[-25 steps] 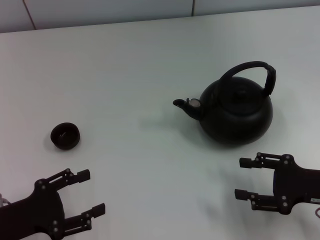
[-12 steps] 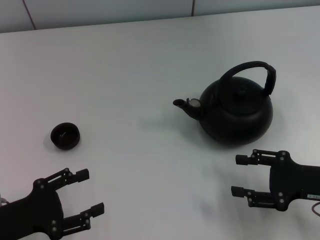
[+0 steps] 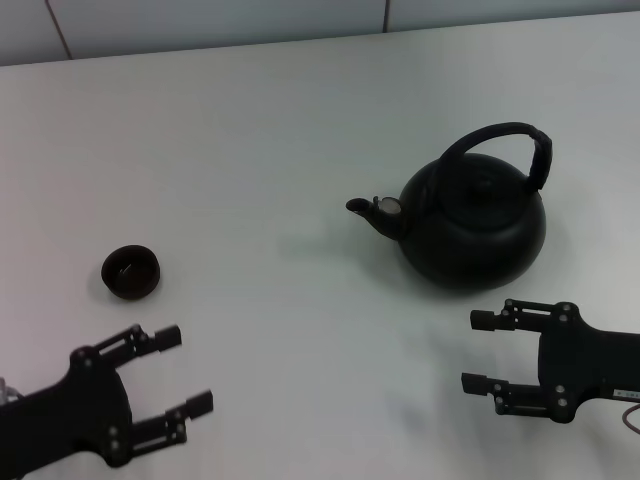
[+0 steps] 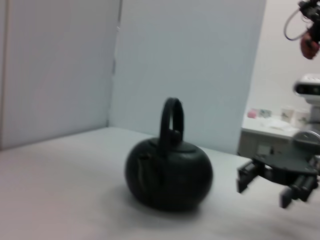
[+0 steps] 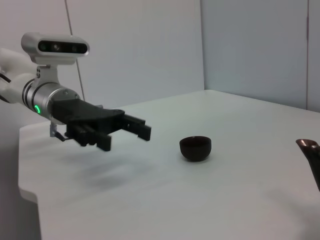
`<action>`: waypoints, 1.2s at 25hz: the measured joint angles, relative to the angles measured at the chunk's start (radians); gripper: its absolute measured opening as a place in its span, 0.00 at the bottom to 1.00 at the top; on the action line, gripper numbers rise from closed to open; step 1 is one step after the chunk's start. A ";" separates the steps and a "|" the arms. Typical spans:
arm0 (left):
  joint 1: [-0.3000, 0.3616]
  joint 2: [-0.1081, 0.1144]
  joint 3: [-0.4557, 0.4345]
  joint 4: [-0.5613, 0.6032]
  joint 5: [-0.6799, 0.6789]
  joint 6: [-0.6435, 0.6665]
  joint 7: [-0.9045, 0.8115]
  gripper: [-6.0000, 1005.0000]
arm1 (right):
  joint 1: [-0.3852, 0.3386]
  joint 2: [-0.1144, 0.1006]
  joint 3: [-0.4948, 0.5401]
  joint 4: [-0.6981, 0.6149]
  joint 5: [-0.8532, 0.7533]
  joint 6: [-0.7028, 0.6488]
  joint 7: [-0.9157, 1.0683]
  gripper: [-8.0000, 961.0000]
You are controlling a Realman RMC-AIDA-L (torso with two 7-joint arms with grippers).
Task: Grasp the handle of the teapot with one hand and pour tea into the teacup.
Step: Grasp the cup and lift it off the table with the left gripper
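The matte-black teapot [image 3: 472, 228] stands upright on the white table, right of centre, spout pointing left; it also shows in the left wrist view [image 4: 169, 175]. Its tall arched handle [image 3: 497, 136] rises over the lid. The tiny dark teacup [image 3: 131, 272] sits at the left, and shows in the right wrist view [image 5: 195, 148]. My right gripper [image 3: 477, 351] is open and empty, just in front of the teapot. My left gripper [image 3: 185, 370] is open and empty, in front of and right of the teacup.
The white table [image 3: 250, 140] runs back to a pale wall. Its near-left corner edge shows in the right wrist view [image 5: 27, 192]. A side table with small items [image 4: 272, 122] stands beyond the work table in the left wrist view.
My left gripper has shifted slightly toward the table's back. My right gripper moved a little left and toward the back between one second and half a second ago, then held still.
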 joint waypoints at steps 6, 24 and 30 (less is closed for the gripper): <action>-0.004 -0.011 -0.162 -0.007 -0.003 -0.016 0.046 0.80 | -0.001 0.001 0.008 0.000 0.001 0.001 -0.001 0.72; -0.009 -0.017 -0.423 -0.132 0.005 -0.224 0.265 0.80 | 0.010 0.001 0.001 0.000 0.001 0.032 -0.001 0.72; -0.009 -0.019 -0.403 -0.162 0.006 -0.307 0.304 0.80 | 0.010 0.001 0.001 0.000 0.001 0.034 -0.001 0.72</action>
